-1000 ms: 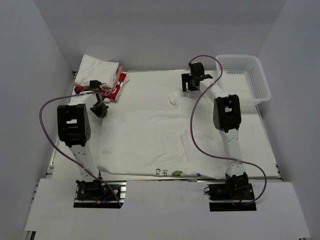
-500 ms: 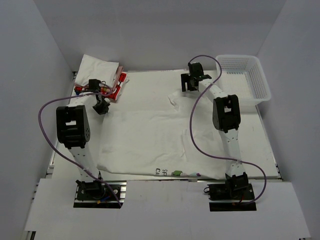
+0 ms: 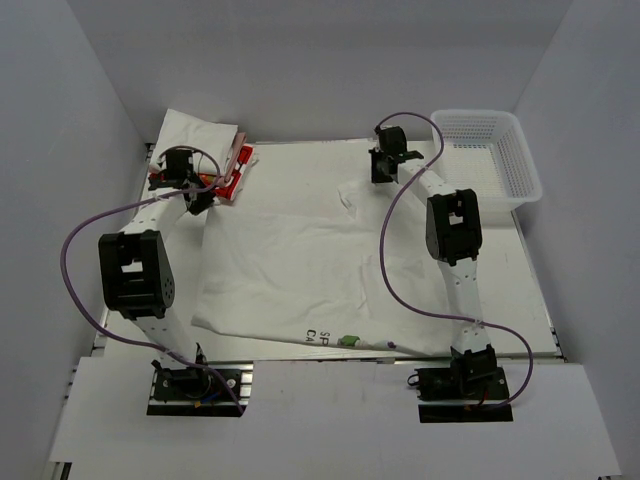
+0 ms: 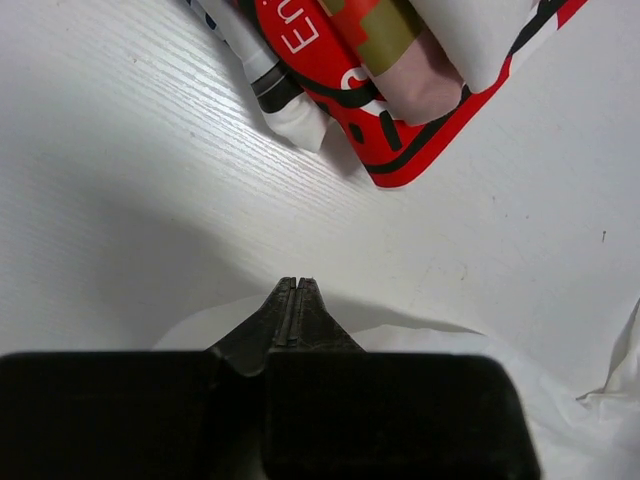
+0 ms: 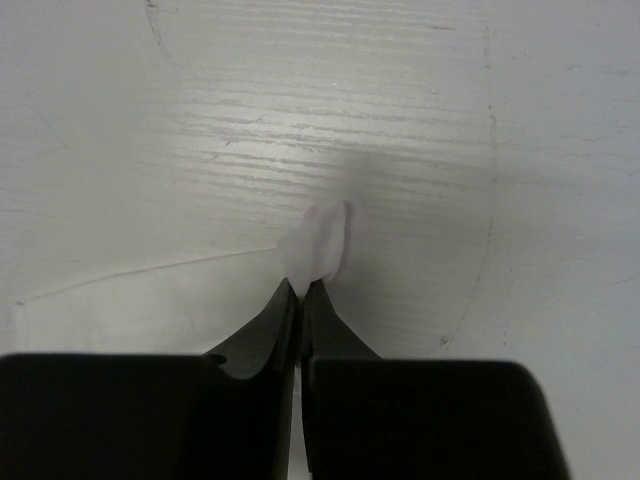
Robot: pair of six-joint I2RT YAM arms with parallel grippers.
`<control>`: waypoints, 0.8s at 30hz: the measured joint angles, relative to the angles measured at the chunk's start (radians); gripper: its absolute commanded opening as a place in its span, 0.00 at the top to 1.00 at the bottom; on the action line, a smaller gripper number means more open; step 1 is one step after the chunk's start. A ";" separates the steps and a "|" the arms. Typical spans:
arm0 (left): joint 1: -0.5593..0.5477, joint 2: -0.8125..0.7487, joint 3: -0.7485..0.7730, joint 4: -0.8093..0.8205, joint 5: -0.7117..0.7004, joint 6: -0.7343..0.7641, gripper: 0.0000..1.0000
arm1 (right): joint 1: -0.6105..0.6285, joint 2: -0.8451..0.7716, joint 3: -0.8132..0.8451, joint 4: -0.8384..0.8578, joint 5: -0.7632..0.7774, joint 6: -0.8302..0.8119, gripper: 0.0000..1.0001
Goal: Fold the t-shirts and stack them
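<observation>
Both left end effector (image 4: 297,284) and right end effector (image 5: 302,289) pinch t-shirt (image 3: 300,270).

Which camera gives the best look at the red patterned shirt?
The left wrist view: the red shirt lies folded at its top, pattern and lettering clear. The top external view shows only a small red strip at the far left. The right wrist view lacks it.
</observation>
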 measured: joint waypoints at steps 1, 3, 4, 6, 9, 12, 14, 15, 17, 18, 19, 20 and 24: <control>0.000 0.000 0.000 0.001 0.003 0.004 1.00 | 0.000 -0.008 -0.014 0.009 0.000 -0.008 1.00; -0.003 0.000 -0.005 0.005 0.006 0.010 1.00 | 0.001 -0.043 -0.061 0.016 0.000 -0.028 1.00; -0.004 0.000 -0.010 0.007 0.006 0.011 1.00 | 0.002 -0.069 -0.093 0.039 -0.004 -0.042 1.00; -0.007 -0.003 -0.031 0.016 0.006 0.018 1.00 | 0.006 -0.161 -0.206 0.064 -0.007 -0.064 1.00; -0.011 -0.016 -0.070 0.017 0.004 0.028 1.00 | 0.014 -0.342 -0.385 0.104 -0.011 -0.101 1.00; -0.011 -0.034 -0.093 0.018 -0.004 0.040 1.00 | 0.034 -0.564 -0.559 0.162 -0.001 -0.129 1.00; -0.011 -0.060 -0.108 0.019 -0.008 0.048 1.00 | 0.048 -0.697 -0.651 0.182 0.020 -0.136 1.00; -0.011 -0.079 -0.115 0.020 -0.011 0.053 1.00 | 0.056 -0.770 -0.707 0.193 0.030 -0.137 1.00; -0.011 -0.116 -0.124 0.023 -0.014 0.059 1.00 | 0.072 -0.904 -0.801 0.190 0.052 -0.140 1.00; -0.011 -0.138 -0.132 0.032 -0.014 0.063 1.00 | 0.078 -0.964 -0.844 0.189 0.064 -0.137 1.00; -0.011 -0.160 -0.142 0.037 -0.014 0.066 1.00 | 0.081 -1.015 -0.877 0.178 0.074 -0.132 1.00; -0.011 -0.183 -0.156 0.046 -0.013 0.068 1.00 | 0.084 -1.063 -0.906 0.172 0.082 -0.126 1.00; -0.011 -0.260 -0.214 0.061 -0.010 0.088 1.00 | 0.099 -1.213 -1.009 0.122 0.107 -0.100 1.00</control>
